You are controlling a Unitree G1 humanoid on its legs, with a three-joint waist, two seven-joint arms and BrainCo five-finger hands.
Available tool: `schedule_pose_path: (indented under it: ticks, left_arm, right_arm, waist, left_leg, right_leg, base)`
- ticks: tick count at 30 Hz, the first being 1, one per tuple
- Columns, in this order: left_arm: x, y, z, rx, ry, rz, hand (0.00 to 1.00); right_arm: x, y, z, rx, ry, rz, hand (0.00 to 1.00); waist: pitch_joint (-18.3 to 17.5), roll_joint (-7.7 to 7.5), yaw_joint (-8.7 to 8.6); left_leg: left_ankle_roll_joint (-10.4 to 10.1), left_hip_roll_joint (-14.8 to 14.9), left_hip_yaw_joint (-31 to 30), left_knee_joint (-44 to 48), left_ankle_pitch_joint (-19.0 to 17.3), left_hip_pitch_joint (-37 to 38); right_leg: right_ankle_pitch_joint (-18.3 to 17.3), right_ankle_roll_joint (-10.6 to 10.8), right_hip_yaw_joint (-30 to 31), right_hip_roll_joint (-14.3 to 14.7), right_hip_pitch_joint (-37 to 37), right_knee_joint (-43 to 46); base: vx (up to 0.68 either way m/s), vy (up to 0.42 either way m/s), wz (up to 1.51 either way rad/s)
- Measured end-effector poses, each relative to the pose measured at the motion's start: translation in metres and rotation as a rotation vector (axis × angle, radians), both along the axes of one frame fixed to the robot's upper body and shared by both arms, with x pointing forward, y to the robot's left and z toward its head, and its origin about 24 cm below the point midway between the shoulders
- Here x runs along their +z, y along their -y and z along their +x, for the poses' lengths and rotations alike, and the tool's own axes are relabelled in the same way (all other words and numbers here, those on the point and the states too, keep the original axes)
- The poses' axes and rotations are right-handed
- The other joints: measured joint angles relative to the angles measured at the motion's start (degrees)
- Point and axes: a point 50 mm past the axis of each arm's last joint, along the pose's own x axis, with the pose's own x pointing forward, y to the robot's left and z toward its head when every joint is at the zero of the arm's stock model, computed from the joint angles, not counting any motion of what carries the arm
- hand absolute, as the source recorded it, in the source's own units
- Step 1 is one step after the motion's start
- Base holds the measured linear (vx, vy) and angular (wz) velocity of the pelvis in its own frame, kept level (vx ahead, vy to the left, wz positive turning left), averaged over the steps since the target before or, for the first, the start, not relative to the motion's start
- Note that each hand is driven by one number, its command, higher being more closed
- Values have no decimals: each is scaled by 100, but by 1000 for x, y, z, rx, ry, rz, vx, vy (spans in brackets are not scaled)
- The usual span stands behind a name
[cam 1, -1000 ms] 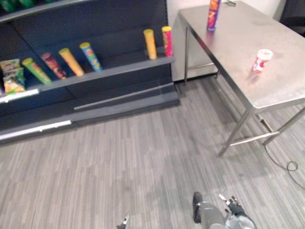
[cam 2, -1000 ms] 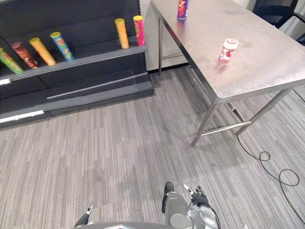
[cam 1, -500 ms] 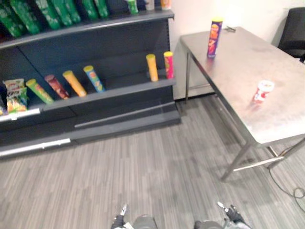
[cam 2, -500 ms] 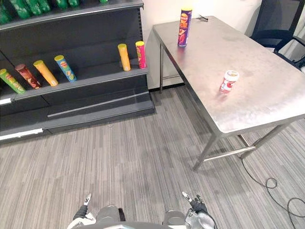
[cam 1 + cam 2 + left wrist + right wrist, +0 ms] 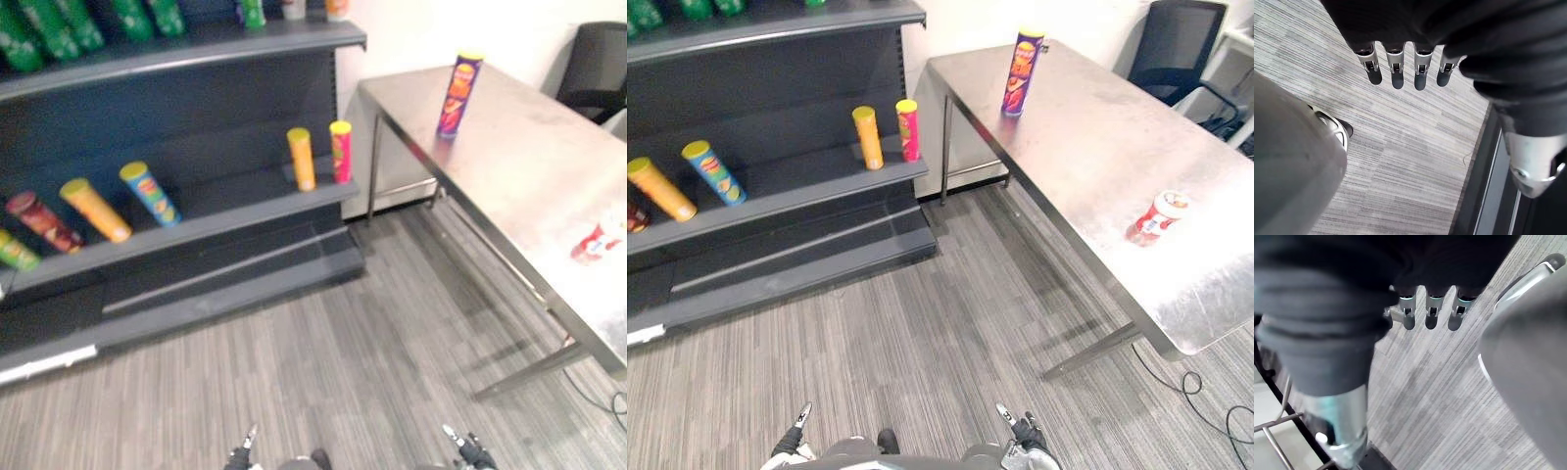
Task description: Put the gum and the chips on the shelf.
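steel table (image 5: 1087,137) holds the gum (image 5: 1157,216) and the chips (image 5: 1023,71), well ahead of your fingers (image 5: 1397,79). left hand (image 5: 1400,29) and right hand (image 5: 1431,316) hang loosely straight, empty. only your view has shifted; walk closer first.

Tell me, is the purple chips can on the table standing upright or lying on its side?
Upright. The purple chips can stands on its base on the table, with its yellow lid at the top.
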Motion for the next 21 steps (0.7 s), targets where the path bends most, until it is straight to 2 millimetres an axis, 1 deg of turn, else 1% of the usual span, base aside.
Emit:
schedule_pose_path:
  ticks: [1, 2, 3, 4, 5, 6, 7, 8, 9, 10, 11, 12, 13, 14, 15, 16, 17, 18, 19, 21]
  left_arm:
    - [0, 0, 0, -6, -3, 2, 0]
    - [0, 1, 0, -20, -8, 5, 0]
    - [0, 1, 0, -28, -11, 9, 0]
    - [0, 3, 0, -39, -14, 10, 0]
    - [0, 4, 0, -55, -17, 13, 0]
    - [0, 4, 0, -59, -18, 15, 0]
    - [-1, 5, -1, -68, -21, 18, 0]
    - [-1, 5, -1, -71, -23, 19, 0]
    - [0, 2, -1, -66, -14, 26, 0]
    - [-1, 7, -1, -49, -15, 11, 0]
    - [-3, 17, -2, -52, -28, -15, 0]
    - [-3, 23, 0, -58, -22, -28, 0]
    - [-3, 24, 1, -64, -19, -28, 0]
    - [-3, 24, 2, -72, -20, -26, 0]
    - [-3, 25, 2, -85, -19, -22, 0]
    - [-3, 24, 3, -93, -16, -19, 0]
    - [-3, 24, 3, -94, -16, -18, 0]
    - [-2, 22, 3, -92, -16, -12, 0]
    - [-2, 20, 4, -90, -12, -7, 0]
    - [-1, 19, 4, -88, -11, -1, 0]
  right_arm:
    - [1, 1, 1, 1, 6, -3, 0]
    - [2, 3, 5, 2, 20, -11, 0]
    - [3, 4, 7, 7, 23, -14, 0]
    - [4, 4, 11, 11, 36, -18, 0]
    - [6, 4, 15, 22, 54, -21, 0]
    - [6, 3, 16, 29, 57, -22, 0]
    - [7, 2, 17, 39, 61, -24, 0]
    - [7, 2, 17, 42, 63, -25, 0]
    - [7, -1, 19, 54, 69, -20, 0]
    - [8, 4, 20, 60, 70, -33, 0]
    - [12, 10, 29, 66, 93, -53, 0]
    - [14, 14, 35, 68, 112, -66, 0]
    - [15, 15, 35, 68, 112, -70, 0]
    - [15, 16, 34, 66, 109, -71, 0]
    - [13, 15, 30, 64, 96, -67, 0]
    - [11, 13, 27, 63, 87, -62, 0]
    - [11, 13, 26, 62, 86, -60, 0]
    - [11, 10, 26, 62, 86, -53, 0]
    - [11, 10, 27, 62, 88, -51, 0]
    - [11, 10, 27, 59, 88, -54, 0]
  waist:
    - [8, 18, -49]
    - [82, 78, -63]
    - [99, 57, -57]
    - [109, 84, -62]
    - [128, 119, -66]
    - [132, 121, -65]
    - [133, 119, -61]
    - [133, 118, -61]
    - [144, 18, -43]
    - [143, 86, -33]
    - [149, 297, -61]
    - [221, 402, -81]
    - [231, 452, -74]
    - [235, 475, -77]
    - [251, 451, -73]
    - [264, 412, -62]
    - [265, 404, -59]
    - [252, 357, -63]
    - [239, 347, -53]
    - [244, 341, -65]
  left_leg:
    - [26, -5, -17, -79, -45, 126]
    - [58, -7, -29, -258, -181, 458]
    - [58, -21, -18, -423, -185, 773]
    - [55, 18, -17, -555, -186, 993]
    - [31, 114, 19, -665, -195, 1184]
    - [27, 154, 61, -673, -196, 1240]
    - [22, 219, 149, -673, -198, 1314]
    - [-37, 231, 165, -679, -214, 1342]
    - [-142, 127, 189, -724, -267, 1453]
    - [-290, 151, 229, -817, -338, 1543]
    - [-362, 295, 393, -868, -328, 1536]
    - [-430, 337, 545, -869, -288, 1541]
    - [-444, 370, 602, -869, -280, 1547]
    - [-507, 389, 610, -863, -243, 1578]
    - [-634, 455, 606, -855, -162, 1687]
    - [-682, 528, 616, -809, -132, 1760]
    - [-684, 567, 628, -755, -133, 1765]
    - [-697, 606, 733, -620, -123, 1755]
    - [-710, 627, 849, -504, -114, 1710]
    - [-712, 655, 1013, -376, -113, 1652]
  right_leg:
    - [256, 26, -27, -1, -118, 317]
    - [4, 12, -206, -31, -386, 1068]
    - [-562, -117, -594, -110, -606, 1563]
    - [-902, -271, -1026, -134, -717, 1680]
    - [-1197, -350, -1639, -113, -849, 1501]
    - [-1257, -398, -1930, -107, -903, 1279]
    - [-1255, -391, -2486, -103, -941, 589]
    - [-1174, -348, -2752, -86, -921, 117]
    - [-528, -540, -3164, -11, -859, -988]
    - [-695, -918, -3404, 61, -695, -1209]
    - [-679, -944, -3464, 287, -663, -1526]
    - [-650, -993, -3489, 409, -664, -1679]
    - [-644, -1008, -3499, 467, -652, -1748]
    - [-647, -1016, -3501, 564, -578, -1873]
    - [-639, -1028, -3508, 695, -364, -2113]
    - [-632, -1016, -3528, 822, -133, -2434]
    - [-605, -975, -3529, 892, -44, -2576]
    - [-540, -926, -3493, 971, 39, -2829]
    - [-513, -888, -3427, 1023, 55, -2986]
    - [-505, -858, -3300, 1046, -6, -3032]
  base:
    - [363, 126, 2]
    - [302, 65, -1]
    - [302, 50, -3]
    - [290, 17, 1]
    - [216, -13, 6]
    - [288, -71, 9]
    - [177, -66, 7]
    - [282, -140, 0]
    - [206, -112, -22]
    - [339, -168, -53]
    - [229, -93, -69]
    - [203, -86, -62]
    - [119, -62, -41]
    - [131, -81, -24]
    - [121, -98, -16]
    - [57, -93, -10]
    - [-11, -69, -14]
    - [-40, -40, -29]
    - [-35, -20, -34]
    - [-40, -7, -38]
